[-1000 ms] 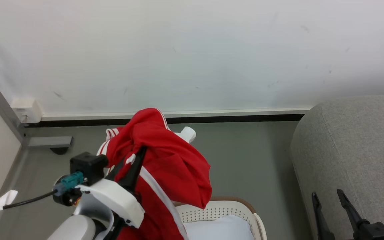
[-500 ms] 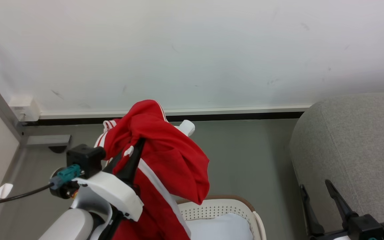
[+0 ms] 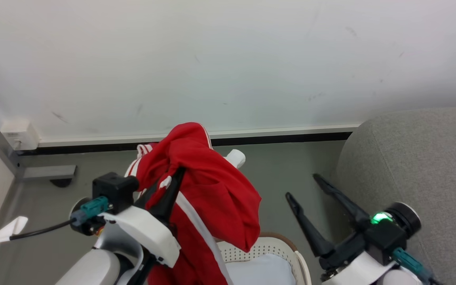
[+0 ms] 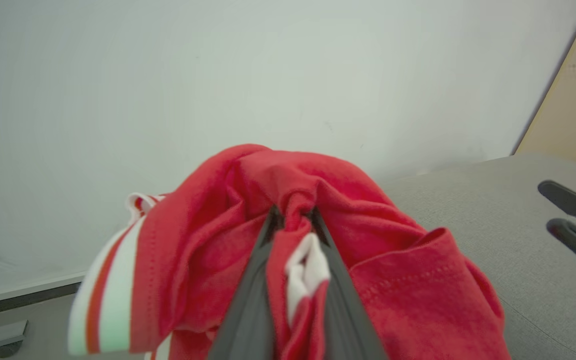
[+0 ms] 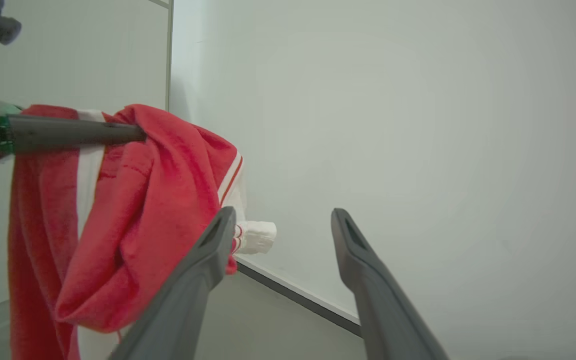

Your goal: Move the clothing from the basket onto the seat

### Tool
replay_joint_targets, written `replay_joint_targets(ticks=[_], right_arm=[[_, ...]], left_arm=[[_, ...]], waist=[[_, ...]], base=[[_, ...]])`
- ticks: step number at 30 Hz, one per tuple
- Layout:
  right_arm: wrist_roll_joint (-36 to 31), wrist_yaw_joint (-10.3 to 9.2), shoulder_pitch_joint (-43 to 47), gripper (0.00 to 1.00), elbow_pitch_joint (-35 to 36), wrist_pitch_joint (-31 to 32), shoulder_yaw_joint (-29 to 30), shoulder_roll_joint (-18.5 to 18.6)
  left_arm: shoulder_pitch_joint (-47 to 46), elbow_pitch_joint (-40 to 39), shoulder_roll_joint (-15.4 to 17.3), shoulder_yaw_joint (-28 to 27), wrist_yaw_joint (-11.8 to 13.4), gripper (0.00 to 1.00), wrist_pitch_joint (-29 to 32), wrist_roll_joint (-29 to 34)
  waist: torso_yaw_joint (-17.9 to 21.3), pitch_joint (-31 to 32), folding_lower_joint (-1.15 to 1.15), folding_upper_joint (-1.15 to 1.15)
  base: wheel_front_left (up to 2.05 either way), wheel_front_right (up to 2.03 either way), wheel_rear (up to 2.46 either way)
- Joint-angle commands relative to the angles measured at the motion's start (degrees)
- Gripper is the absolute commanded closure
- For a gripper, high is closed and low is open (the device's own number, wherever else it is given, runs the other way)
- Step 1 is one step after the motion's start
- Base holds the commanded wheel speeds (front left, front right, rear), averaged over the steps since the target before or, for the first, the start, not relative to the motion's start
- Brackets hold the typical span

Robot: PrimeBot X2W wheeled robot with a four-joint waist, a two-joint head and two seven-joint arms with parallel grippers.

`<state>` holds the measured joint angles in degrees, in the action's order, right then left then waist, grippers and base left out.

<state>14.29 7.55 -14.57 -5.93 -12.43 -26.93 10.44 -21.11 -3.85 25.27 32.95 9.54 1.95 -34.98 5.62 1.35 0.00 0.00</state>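
My left gripper (image 3: 174, 180) pinches the red clothing (image 3: 212, 198), held above the basket (image 3: 267, 245) (a white pad (image 3: 259, 269) lies inside); my right gripper (image 3: 301, 185) hangs spread and empty beside the seat (image 3: 418, 158).

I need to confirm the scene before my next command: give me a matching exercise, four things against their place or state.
1. clothing
2. basket
3. seat
4. right gripper

A. open, holding nothing
B. grey, at the head view's right
C. clamped in the left gripper, hanging
D. at the head view's bottom edge, white pad inside

Pairs: 1-C, 2-D, 3-B, 4-A
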Motion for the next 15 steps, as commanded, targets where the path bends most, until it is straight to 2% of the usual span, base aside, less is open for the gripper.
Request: replay_joint_targets(ticks=[1,5,8,15], right_arm=[[3.1,-0.12,-2.26,0.0,0.91,1.81,-3.13,1.91],[9.96,-0.12,-6.96,0.0,1.96,6.11,-12.07,5.49],[13.68,-0.12,-10.07,0.0,1.51,8.01,-18.0,6.85],[18.47,-0.12,-15.52,0.0,-3.42,6.6,-26.19,6.01]], left_arm=[[-0.7,-0.23,-0.27,0.0,0.08,1.0,-0.14,0.81],[-1.24,0.14,-0.62,0.6,-0.23,1.0,-0.04,1.04],[-1.69,0.41,-0.97,1.21,-0.5,1.0,0.08,1.19],[-2.89,0.89,-1.91,2.29,-1.24,1.0,0.25,1.07]], waist=[[0.02,0.06,0.0,0.0],[0.02,0.05,0.0,0.0],[-0.19,-0.03,0.0,0.0],[-0.98,-0.05,0.0,0.0]], base=[[0.0,0.0,0.0],[0.0,0.0,0.0],[0.0,0.0,0.0],[0.0,0.0,0.0]])
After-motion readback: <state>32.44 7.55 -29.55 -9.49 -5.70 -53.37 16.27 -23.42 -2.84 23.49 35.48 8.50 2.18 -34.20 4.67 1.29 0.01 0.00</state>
